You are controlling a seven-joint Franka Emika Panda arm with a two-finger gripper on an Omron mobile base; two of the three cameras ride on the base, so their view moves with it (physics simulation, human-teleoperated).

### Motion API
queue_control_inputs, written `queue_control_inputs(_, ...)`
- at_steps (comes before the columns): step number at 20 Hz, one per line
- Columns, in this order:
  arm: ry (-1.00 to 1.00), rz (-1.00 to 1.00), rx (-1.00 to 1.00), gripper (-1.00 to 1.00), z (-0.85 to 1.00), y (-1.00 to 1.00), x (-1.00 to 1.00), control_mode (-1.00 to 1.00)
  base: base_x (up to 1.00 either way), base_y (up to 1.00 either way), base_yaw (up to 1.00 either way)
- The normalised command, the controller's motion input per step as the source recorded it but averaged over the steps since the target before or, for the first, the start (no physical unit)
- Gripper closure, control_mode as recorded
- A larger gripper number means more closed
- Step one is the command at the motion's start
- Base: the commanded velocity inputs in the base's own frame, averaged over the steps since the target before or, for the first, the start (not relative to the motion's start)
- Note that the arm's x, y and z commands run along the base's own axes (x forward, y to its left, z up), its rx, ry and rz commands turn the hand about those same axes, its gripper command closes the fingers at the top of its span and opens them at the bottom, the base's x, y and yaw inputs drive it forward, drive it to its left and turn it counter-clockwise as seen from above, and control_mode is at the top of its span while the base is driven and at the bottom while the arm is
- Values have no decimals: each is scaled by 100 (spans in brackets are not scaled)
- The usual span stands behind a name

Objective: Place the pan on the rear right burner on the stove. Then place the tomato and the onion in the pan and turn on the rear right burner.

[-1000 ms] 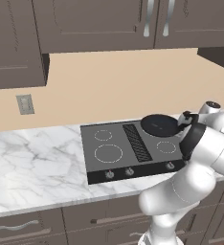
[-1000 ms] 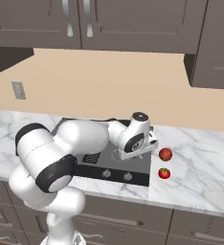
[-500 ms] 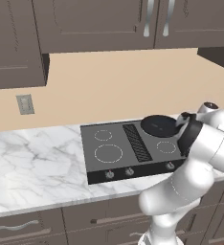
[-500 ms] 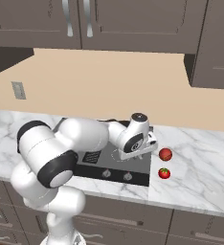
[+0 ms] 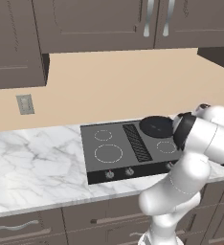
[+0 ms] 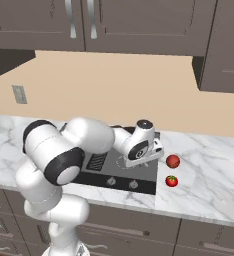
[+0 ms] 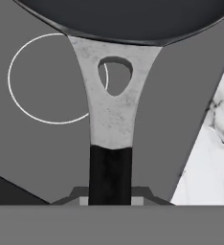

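Hand view has the jaws clamped on the pan (image 7: 133,14) handle, arm reaching over the stove (image 5: 109,165) right rear corner; nothing's budged since before.

left and right base views: behind the arm, looking forward and down, sharing the stove (image 5: 133,148) (image 6: 120,172). hand view: close above pan (image 7: 133,14) handle.
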Motion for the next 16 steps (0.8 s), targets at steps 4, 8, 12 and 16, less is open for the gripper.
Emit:
queue_control_inputs(4, 0, 0, 0, 100, -15, 0, 17, -100, 0, 0, 0)
queue_control_inputs(8, 0, 0, 0, 100, -17, 0, 18, -100, 0, 0, 0)
queue_control_inputs(12, 0, 0, 0, 100, -16, -3, 22, -100, 0, 0, 0)
queue_control_inputs(16, 0, 0, 0, 100, -13, -8, 24, -100, 0, 0, 0)
